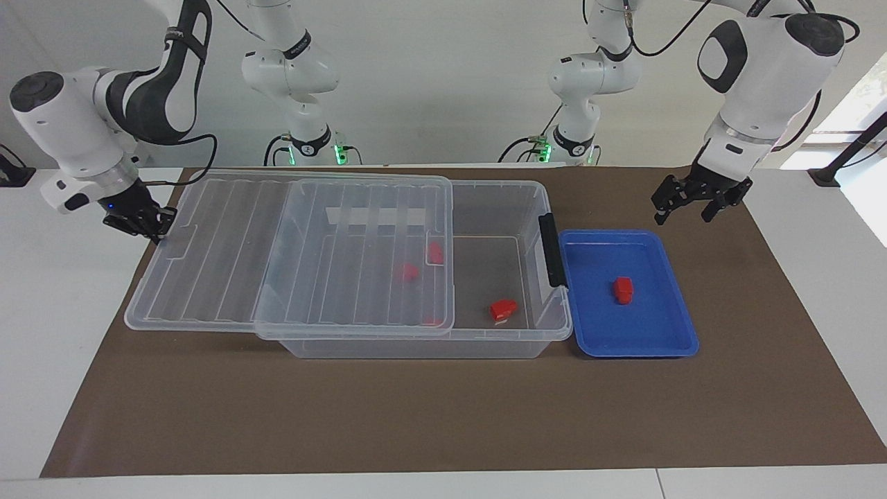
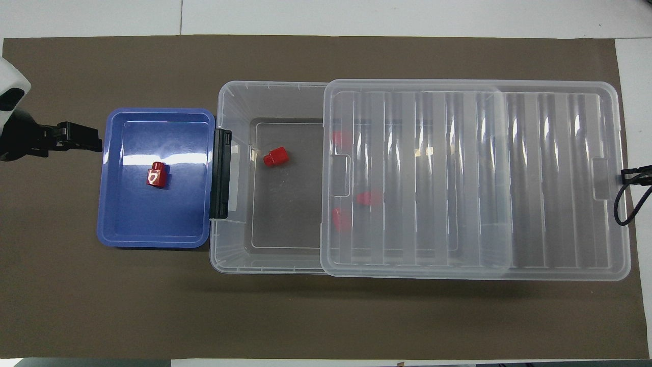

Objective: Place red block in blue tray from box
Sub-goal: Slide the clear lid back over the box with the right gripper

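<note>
Brown matting [image 1: 443, 409] covers the worktop. On it the red block [image 1: 623, 290] lies in the blue tray [image 1: 665, 341], which sits against the box [image 1: 499, 208] at the left arm's end. The left gripper [image 1: 696, 201] hangs open and empty over the mat beside the tray. The right gripper [image 1: 142, 220], fingertips shut, is at the end edge of the lid [image 1: 229, 242] half covering the box; whether it touches I cannot tell.
</note>
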`<state>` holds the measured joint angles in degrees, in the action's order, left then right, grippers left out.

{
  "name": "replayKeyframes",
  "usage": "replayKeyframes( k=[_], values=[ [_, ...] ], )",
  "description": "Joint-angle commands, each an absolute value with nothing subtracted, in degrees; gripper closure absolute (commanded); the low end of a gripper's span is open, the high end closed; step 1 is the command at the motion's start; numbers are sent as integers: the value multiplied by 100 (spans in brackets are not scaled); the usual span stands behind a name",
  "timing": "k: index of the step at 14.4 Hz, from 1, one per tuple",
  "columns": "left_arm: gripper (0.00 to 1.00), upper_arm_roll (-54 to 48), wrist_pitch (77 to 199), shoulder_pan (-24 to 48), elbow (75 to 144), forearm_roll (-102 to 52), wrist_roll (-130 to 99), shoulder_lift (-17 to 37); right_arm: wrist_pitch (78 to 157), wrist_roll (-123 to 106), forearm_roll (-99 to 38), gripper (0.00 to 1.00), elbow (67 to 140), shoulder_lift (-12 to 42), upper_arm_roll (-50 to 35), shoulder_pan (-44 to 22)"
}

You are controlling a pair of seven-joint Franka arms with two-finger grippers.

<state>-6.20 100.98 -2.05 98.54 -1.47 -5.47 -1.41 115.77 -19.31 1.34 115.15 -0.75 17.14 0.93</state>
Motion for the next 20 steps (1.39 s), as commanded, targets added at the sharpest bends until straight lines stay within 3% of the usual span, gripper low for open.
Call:
replayKeyframes(
  k=[1,20],
  values=[
    [0,-668,9792,-281,9563,-123,-922,-132,11593,-1583,88,100,11619,-167,1687,-43],
    [0,-668,9598,-272,9668,-123,-914,-281,11707,236,-272,100,11821,-220,1617,-1194]
  ],
)
